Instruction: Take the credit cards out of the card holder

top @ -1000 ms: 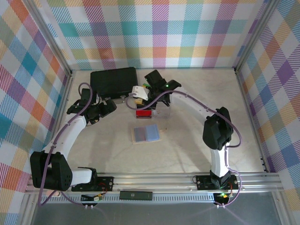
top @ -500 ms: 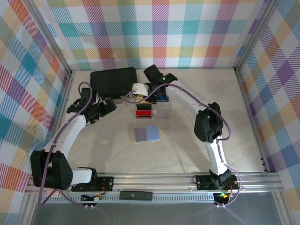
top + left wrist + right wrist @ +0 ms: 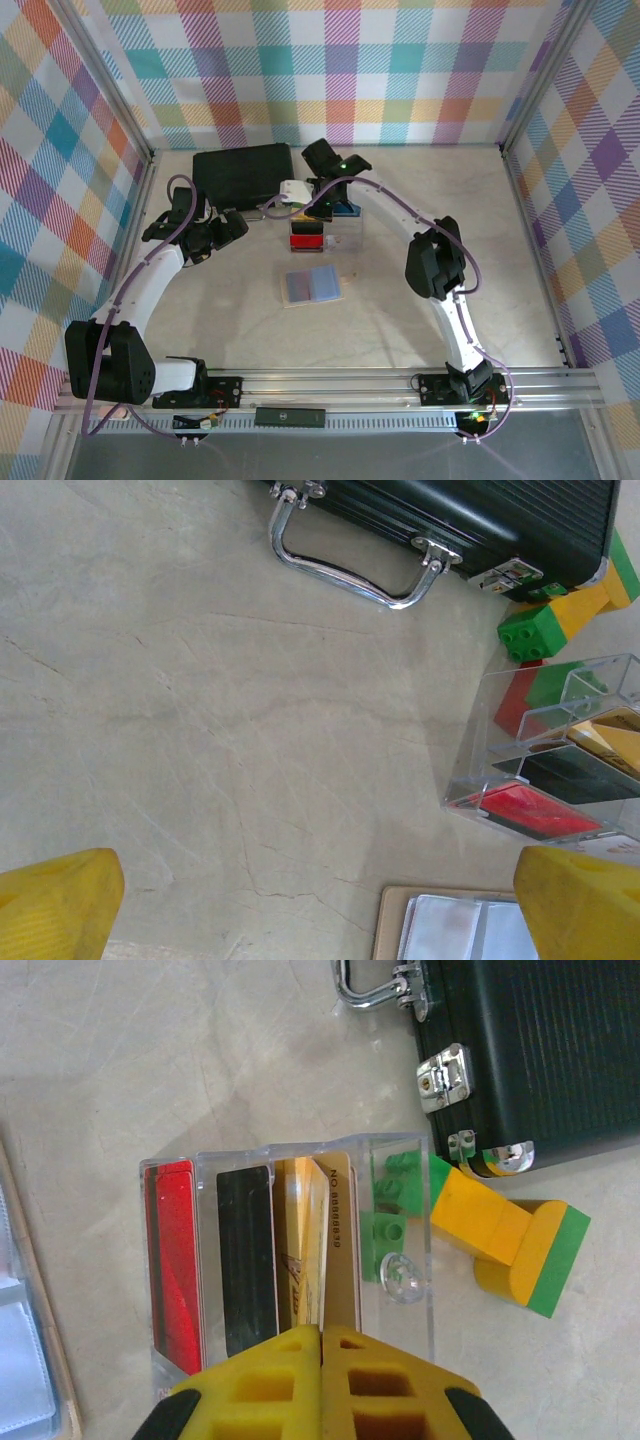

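The card holder (image 3: pixel 312 286), a pale blue-grey translucent sleeve on a tan backing, lies flat mid-table; its corner shows in the left wrist view (image 3: pixel 470 930). Behind it stands a clear slotted rack (image 3: pixel 400 1210) with a red card (image 3: pixel 172 1260), a black card (image 3: pixel 247 1260) and a yellowish-tan card (image 3: pixel 335 1225) upright in its slots. My right gripper (image 3: pixel 321 1338) is shut on nothing, above the rack (image 3: pixel 345 240). My left gripper (image 3: pixel 315 910) hangs open over bare table left of the rack, its yellow fingertips (image 3: pixel 55 905) wide apart and holding nothing.
A black case (image 3: pixel 243 172) with metal clasps and a chrome handle (image 3: pixel 350 565) lies at the back left. Green and yellow blocks (image 3: pixel 500 1245) sit between the case and the rack. Checked walls enclose the table on three sides.
The right arm's elbow has swung left and the right gripper has shifted a little over the rack. The left arm has not moved.
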Motion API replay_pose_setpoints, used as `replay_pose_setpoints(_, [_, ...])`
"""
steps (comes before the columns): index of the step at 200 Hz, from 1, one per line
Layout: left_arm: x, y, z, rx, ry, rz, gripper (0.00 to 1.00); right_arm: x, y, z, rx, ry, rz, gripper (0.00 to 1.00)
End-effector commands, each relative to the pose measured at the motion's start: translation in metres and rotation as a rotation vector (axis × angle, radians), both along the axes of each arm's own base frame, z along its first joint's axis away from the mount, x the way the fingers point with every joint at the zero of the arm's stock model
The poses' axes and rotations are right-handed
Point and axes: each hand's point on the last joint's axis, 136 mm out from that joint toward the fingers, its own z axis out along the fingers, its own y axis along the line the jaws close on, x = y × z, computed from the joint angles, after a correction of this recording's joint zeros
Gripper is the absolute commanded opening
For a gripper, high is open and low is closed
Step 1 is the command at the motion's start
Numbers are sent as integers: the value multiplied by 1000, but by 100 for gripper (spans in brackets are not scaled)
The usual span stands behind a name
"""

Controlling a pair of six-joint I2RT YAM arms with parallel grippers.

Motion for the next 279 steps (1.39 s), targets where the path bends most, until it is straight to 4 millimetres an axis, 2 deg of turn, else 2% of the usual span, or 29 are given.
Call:
replay_pose_setpoints(1, [-2, 3, 1, 6, 15, -11, 100, 1, -1, -4, -17, 10, 17, 1])
replay_pose_setpoints(49, [-3, 3, 0, 8, 18, -12, 100, 8, -1, -9, -27, -7, 4, 5])
replay_pose_setpoints(90, [-3, 4, -1, 9, 18, -7, 100, 16, 7, -3, 25, -19, -47, 21])
replay_pose_setpoints(121, [-4, 4, 0, 7, 18, -6, 100, 20, 10, 11, 77, -28, -90, 24])
replay_pose_setpoints(145, [-5, 3, 3, 1, 12, -9, 100, 11, 12, 30, 136, 5, -124, 25])
replay_pose_setpoints(160, [-5, 2, 4, -5, 8, -11, 100, 7, 10, 44, 181, 31, -188, 31])
replay_pose_setpoints(192, [-7, 1, 5, -19, 1, -6, 100, -17, 3, 59, 269, 149, -338, 43])
replay_pose_setpoints(225, [-14, 0, -2, -36, 15, 7, 100, -57, 0, 52, 316, 260, -430, 54])
replay_pose_setpoints(253, [-20, 1, -10, -45, 25, 22, 100, -79, -10, 35, 313, 337, -599, 59])
replay_pose_setpoints(279, [-26, 1, -22, -56, 45, 40, 100, -102, -7, 9, 349, 418, -723, 63])
